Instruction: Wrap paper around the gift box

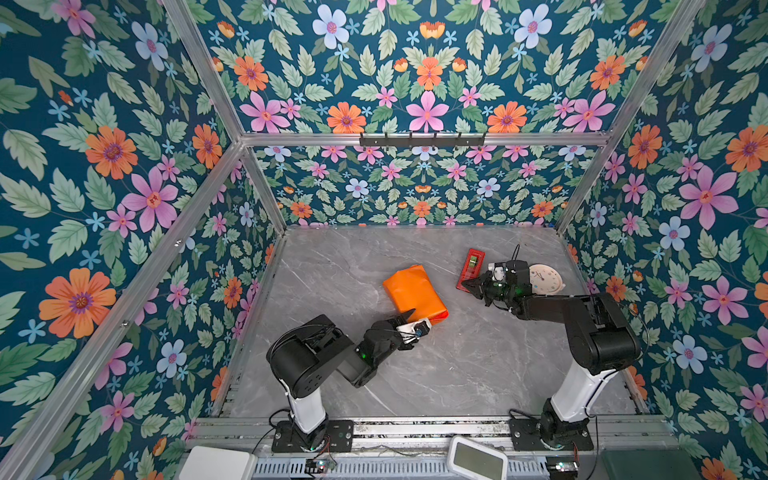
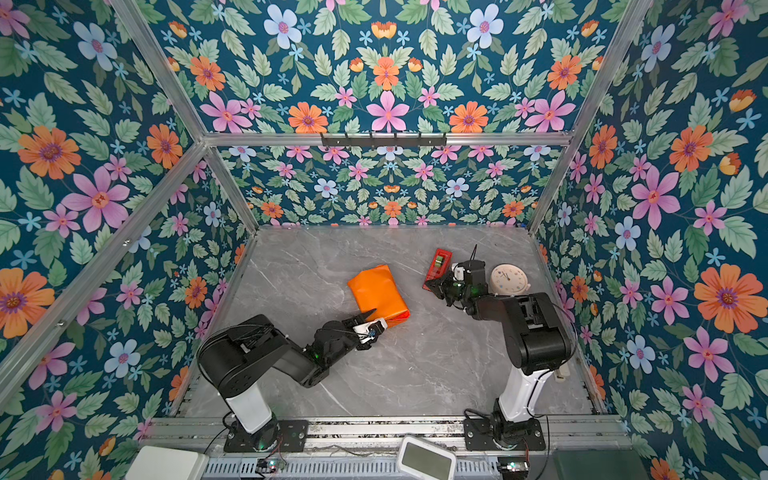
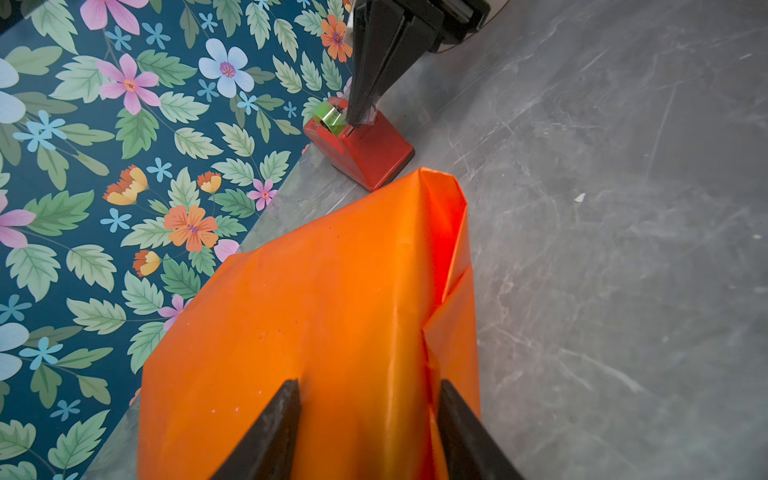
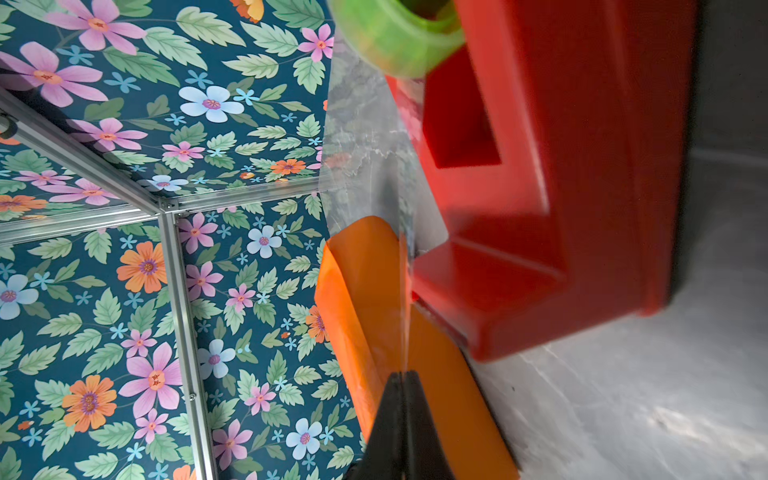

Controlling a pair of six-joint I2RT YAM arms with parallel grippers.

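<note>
The paper [image 1: 413, 293] [image 2: 378, 293], orange face out, is folded into a bundle on the middle of the table; the gift box is hidden inside it. My left gripper [image 1: 417, 318] [image 3: 370, 390] rests on the bundle's near corner with its jaws half spread, one finger [image 3: 286, 407] on the top face and the other by the side fold. My right gripper [image 1: 465, 284] [image 4: 401, 376] is shut on a strip of clear tape [image 4: 374, 166], stretched taut from the green roll [image 4: 395, 37] of the red tape dispenser [image 1: 471, 266] [image 3: 370, 158].
A round pale clock [image 1: 544, 279] [image 2: 509, 279] lies just right of the right wrist. The grey marble table [image 1: 332, 270] is walled in by floral panels. A white device [image 1: 478, 457] sits on the front rail between the arm bases.
</note>
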